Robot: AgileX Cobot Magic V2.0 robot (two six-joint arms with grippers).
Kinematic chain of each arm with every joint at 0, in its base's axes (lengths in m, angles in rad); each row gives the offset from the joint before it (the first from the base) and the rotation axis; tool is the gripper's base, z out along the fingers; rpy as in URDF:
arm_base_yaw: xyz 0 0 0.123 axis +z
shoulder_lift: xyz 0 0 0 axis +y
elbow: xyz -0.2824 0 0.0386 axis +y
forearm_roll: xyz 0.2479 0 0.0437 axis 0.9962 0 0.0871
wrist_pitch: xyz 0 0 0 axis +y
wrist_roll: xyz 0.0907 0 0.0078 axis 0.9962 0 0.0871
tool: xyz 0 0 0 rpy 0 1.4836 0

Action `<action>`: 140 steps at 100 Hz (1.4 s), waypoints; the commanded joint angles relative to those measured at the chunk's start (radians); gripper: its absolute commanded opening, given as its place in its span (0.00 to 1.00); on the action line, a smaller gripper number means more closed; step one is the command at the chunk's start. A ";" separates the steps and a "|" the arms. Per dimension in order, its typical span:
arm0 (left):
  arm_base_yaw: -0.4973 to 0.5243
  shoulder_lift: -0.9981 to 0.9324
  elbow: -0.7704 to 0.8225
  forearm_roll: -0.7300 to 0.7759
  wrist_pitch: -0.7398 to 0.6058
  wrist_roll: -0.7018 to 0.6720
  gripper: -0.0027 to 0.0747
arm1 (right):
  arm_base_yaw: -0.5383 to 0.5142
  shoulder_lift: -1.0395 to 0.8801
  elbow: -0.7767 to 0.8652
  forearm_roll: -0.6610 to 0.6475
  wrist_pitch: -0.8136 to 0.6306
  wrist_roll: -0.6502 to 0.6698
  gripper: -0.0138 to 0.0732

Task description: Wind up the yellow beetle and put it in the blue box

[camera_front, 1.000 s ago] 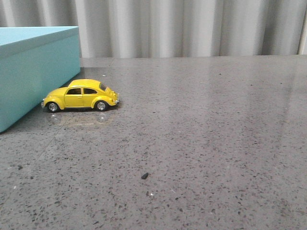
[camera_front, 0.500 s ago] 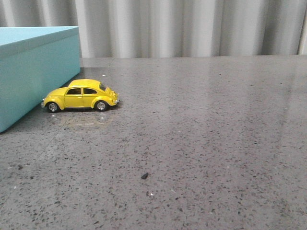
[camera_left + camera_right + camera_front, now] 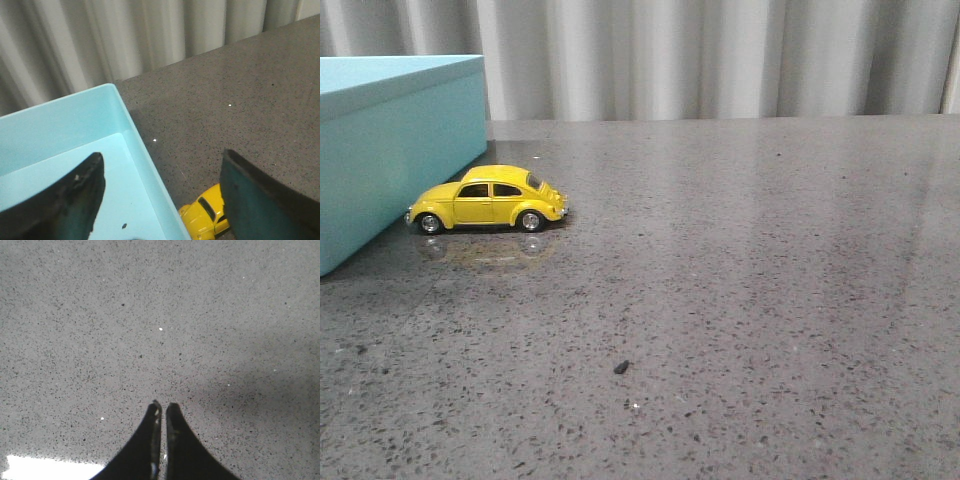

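The yellow beetle [image 3: 487,200] stands on its wheels on the grey table, its nose close to the blue box [image 3: 390,140] at the far left. From the left wrist view, the beetle [image 3: 205,217] shows just outside the box wall [image 3: 145,165]. My left gripper [image 3: 162,160] is open, high above the box edge, with nothing between its dark fingers [image 3: 75,190]. My right gripper [image 3: 163,406] is shut and empty over bare tabletop. Neither gripper appears in the front view.
A grey speckled table [image 3: 740,280] stretches to the right of the car. A pleated grey curtain [image 3: 720,60] closes off the back. A small dark crumb [image 3: 621,367] lies near the front.
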 commanded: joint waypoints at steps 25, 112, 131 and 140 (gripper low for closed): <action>-0.069 0.223 -0.281 -0.002 0.177 0.326 0.67 | -0.001 -0.115 -0.024 0.006 -0.015 -0.014 0.09; -0.089 0.615 -0.499 -0.184 0.525 0.860 0.67 | -0.001 -0.154 -0.024 0.006 -0.008 -0.014 0.09; -0.089 0.665 -0.499 -0.145 0.515 0.860 0.67 | -0.001 -0.154 -0.024 0.006 -0.008 -0.014 0.09; -0.089 0.687 -0.508 -0.143 0.515 0.860 0.67 | -0.001 -0.154 -0.024 0.006 -0.008 -0.014 0.09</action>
